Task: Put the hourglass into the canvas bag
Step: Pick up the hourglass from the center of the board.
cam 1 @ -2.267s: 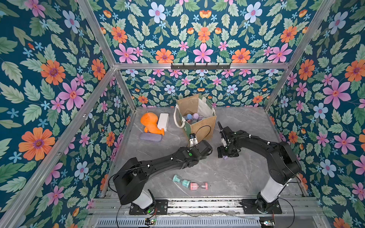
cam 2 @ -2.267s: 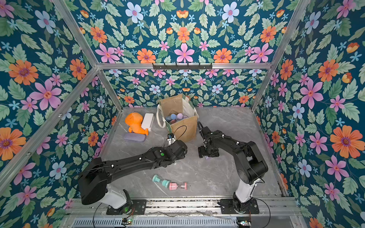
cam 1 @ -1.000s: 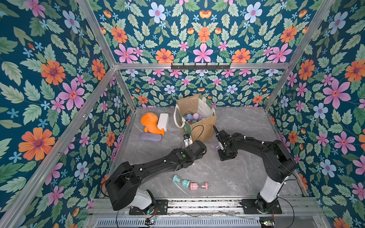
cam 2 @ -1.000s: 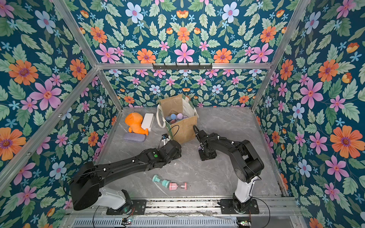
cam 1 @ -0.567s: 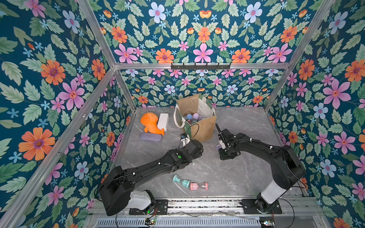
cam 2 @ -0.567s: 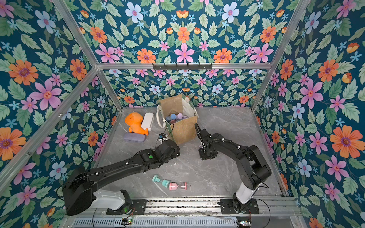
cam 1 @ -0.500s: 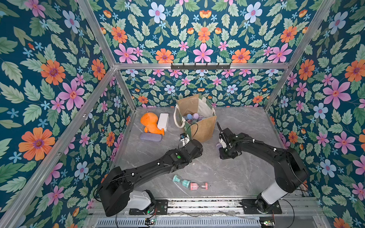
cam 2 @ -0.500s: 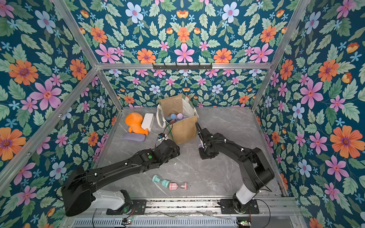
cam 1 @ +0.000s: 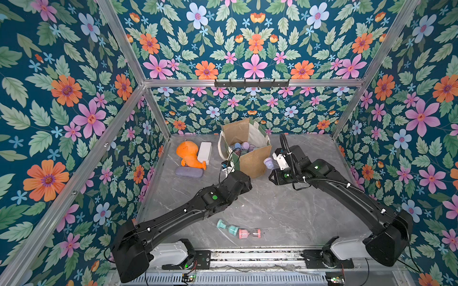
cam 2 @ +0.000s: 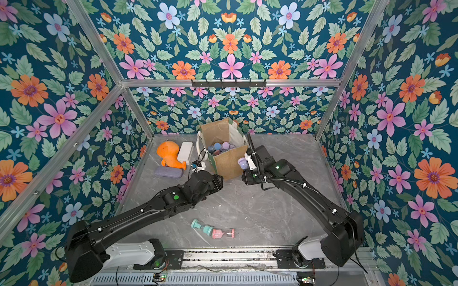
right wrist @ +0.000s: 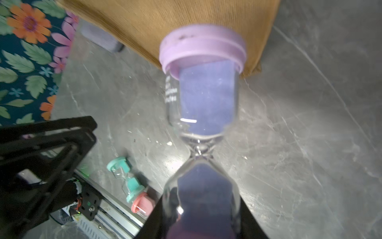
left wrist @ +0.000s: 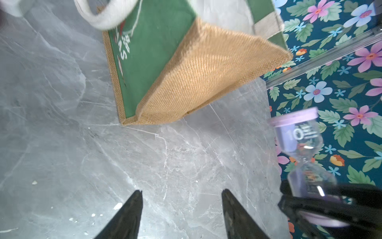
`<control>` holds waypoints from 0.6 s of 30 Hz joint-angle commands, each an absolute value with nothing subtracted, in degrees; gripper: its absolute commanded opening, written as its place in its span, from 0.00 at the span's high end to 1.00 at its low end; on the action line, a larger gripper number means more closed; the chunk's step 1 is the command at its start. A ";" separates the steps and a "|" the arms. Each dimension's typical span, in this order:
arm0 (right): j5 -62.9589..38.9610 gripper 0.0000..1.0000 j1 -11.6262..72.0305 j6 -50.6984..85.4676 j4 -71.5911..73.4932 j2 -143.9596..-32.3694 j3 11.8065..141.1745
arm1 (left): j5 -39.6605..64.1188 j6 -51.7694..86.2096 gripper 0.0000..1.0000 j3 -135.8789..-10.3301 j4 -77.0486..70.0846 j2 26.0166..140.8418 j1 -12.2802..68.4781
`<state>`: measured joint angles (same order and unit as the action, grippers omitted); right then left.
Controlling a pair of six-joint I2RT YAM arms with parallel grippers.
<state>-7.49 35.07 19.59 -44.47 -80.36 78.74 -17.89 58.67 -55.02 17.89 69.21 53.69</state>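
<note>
The right gripper [right wrist: 202,215] was clamped on the purple hourglass [right wrist: 206,99], its long axis aimed at the tan wall of the bag [cam 1: 254,162], outside the mouth. The left gripper [left wrist: 182,194] stood half open, empty.

My right gripper [right wrist: 201,209] was low on the table, right of the canvas bag [cam 1: 251,162]. It has now closed on the purple hourglass [cam 1: 268,162] and raised it just beside the bag's near right corner. My left gripper [left wrist: 181,193] has risen a little.
</note>
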 commanded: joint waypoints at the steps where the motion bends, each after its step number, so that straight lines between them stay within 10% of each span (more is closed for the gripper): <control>1: -7.38 0.68 35.33 20.26 -43.91 -82.62 84.30 | -19.88 53.66 0.36 -56.89 22.25 67.98 51.69; 18: -3.22 0.70 33.87 13.31 -46.77 -118.57 130.38 | -17.15 41.89 0.35 -62.21 24.31 69.88 39.24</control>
<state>-3.33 34.52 14.90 -45.06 -114.37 126.08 -18.46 44.71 -61.98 24.82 69.21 40.38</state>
